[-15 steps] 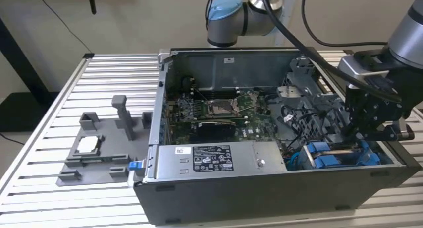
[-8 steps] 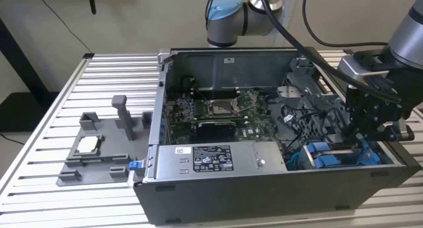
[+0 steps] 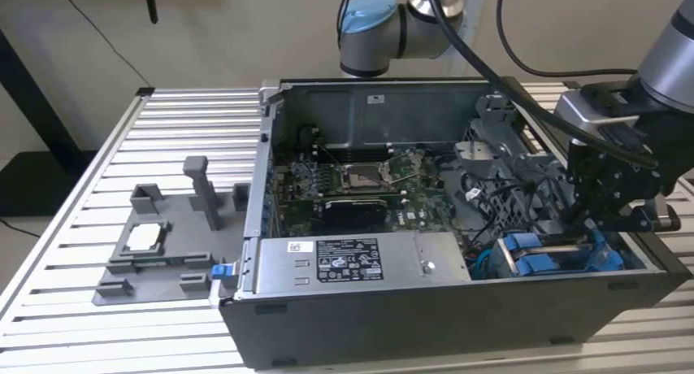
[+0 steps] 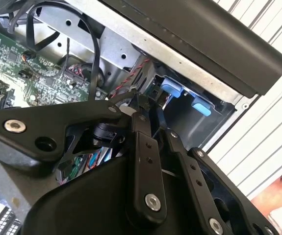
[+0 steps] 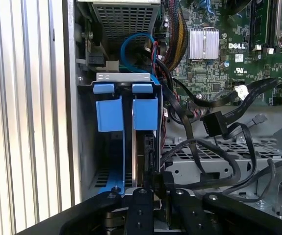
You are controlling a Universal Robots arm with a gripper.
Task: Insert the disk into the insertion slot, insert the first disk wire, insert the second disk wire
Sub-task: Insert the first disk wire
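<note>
On the exterior view's left, a grey fixture [image 3: 162,252] is seen resting on the slatted desk [image 3: 65,309], just beside the open computer case [image 3: 434,325]. Inside the case, a power supply [image 3: 347,264] with a white sticker lies along the front wall, and the motherboard [image 3: 375,197] with its processor socket [image 3: 360,176] lies behind it. At the exterior view's right, the insertion slot [image 3: 553,256] is marked by blue plastic, and the hand [image 3: 586,226] is lowered into it from above. What is held is made plain by the first wrist view: the disk [image 5: 145,152] is seated upright in one bay of the slot beneath a blue tab, beside a second blue-tabbed bay, and the hand is closed on a disk wire's connector at the disk's near end. In the same view a loose black connector [image 5: 212,125] lies unplugged on its cable among the other wiring, well apart from the disk, and a blue cable [image 5: 131,44] is looped past the far end of the slot. In the second wrist view, two blue tabs [image 4: 172,89] are shown just beyond the hand's tips, and what appears to be a person's hand [image 4: 278,193] is seen outside the case.
</note>
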